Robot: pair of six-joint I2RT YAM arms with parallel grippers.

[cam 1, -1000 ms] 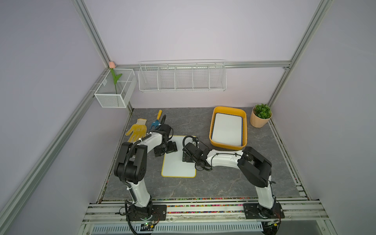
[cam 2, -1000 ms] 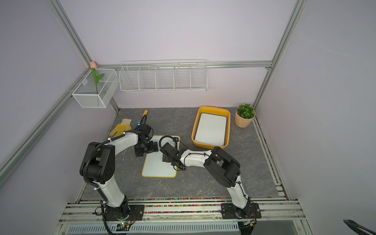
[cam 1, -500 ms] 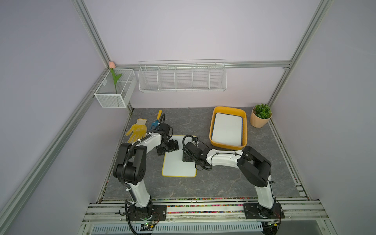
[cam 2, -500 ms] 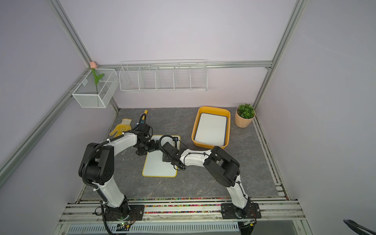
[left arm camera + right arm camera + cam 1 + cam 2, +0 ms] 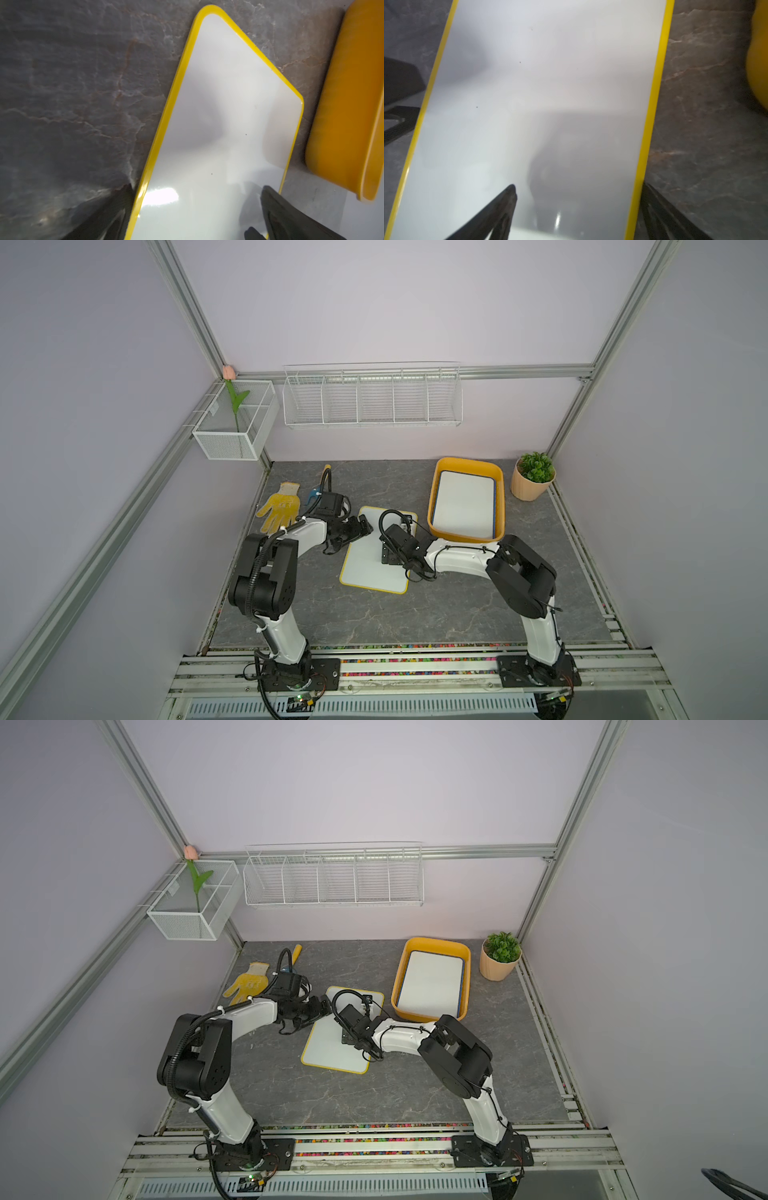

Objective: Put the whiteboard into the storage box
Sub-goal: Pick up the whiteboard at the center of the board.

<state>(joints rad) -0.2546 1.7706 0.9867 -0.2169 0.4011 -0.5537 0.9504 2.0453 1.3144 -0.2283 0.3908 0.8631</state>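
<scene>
Two whiteboards show in both top views. A blue-edged one (image 5: 465,506) lies inside the orange storage box (image 5: 501,497). A yellow-edged whiteboard (image 5: 370,568) lies flat on the grey counter (image 5: 415,614), just beside the box. Both claws sit low over the yellow-edged board, spread wide and gripping nothing. The left claw (image 5: 196,187) is at its far left corner, and the right claw (image 5: 578,185) straddles the edge facing the box.

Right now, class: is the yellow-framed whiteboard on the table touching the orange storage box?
Apart. The left wrist view shows a strip of bare grey table between the yellow-framed whiteboard and the storage box.
</scene>
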